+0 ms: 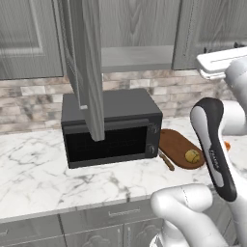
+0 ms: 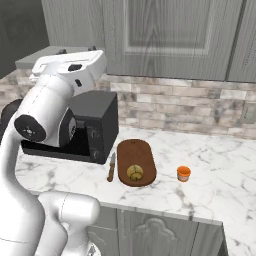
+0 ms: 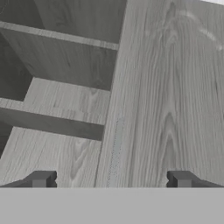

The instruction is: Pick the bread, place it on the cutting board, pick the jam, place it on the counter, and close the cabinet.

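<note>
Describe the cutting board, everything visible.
The cutting board is a dark reddish-brown oval that looks wooden and lies flat on the white marble counter, just right of the black microwave. The round golden bread sits on its near end. A knife lies beside its left edge.

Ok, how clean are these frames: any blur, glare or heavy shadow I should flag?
Left base view: sharp, even light, no visible shadow under the microwave, no glare. Right base view: equally crisp; bread and jam cast no visible shadows on the board and counter. Hand view: the cabinet wood grain close up looks smeared, darkening toward the shelf recess; fingertips wide apart.
</note>
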Tool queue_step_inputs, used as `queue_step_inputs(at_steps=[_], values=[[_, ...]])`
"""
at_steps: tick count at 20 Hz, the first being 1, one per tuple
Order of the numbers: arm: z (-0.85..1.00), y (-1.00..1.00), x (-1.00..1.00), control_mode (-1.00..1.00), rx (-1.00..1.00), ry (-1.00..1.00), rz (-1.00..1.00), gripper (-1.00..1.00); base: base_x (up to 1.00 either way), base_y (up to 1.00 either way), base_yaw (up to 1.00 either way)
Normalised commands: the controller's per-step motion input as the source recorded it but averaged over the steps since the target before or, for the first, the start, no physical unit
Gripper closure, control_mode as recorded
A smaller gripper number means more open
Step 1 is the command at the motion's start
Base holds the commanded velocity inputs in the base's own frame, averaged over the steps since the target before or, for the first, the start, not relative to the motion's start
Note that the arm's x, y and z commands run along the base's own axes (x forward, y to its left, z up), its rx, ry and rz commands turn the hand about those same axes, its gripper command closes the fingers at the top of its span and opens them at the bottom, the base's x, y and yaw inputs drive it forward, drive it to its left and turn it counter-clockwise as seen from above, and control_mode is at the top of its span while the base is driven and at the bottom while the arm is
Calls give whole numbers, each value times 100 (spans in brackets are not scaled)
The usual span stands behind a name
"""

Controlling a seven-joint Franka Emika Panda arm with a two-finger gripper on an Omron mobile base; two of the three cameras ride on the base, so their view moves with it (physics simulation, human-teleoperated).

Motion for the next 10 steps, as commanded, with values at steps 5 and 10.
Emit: queue_step_inputs(at_steps=[5, 10], values=[[0, 11, -54, -100, 0, 0, 0, -100, 0, 0, 0], [0, 13, -56, -100, 0, 0, 0, -100, 0, 0, 0]])
